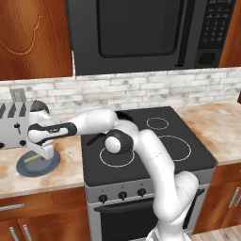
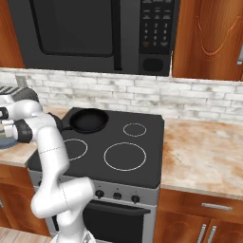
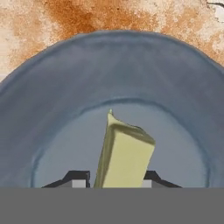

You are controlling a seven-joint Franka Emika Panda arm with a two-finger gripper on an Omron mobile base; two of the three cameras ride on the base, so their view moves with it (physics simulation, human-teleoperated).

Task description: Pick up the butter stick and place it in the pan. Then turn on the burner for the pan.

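With the fingers (image 3: pixel 79 181) clamped on the butter stick (image 3: pixel 124 153) low over the plate (image 3: pixel 52 100), a shallow hold could let it slip

Butter stick (image 3: pixel 124 155): pale yellow bar on blue-grey plate (image 3: pixel 65 96). Pan (image 2: pixel 88 119): black, round (rear-left burner).

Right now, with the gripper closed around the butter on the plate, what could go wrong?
1. The gripper holds the butter stick near one end, so it may tilt or slip when lifted.
2. The butter lies on the blue-grey plate; a low lift could drag the plate.
3. The pan sits beyond the arm's own elbow, so the swing may knock it.
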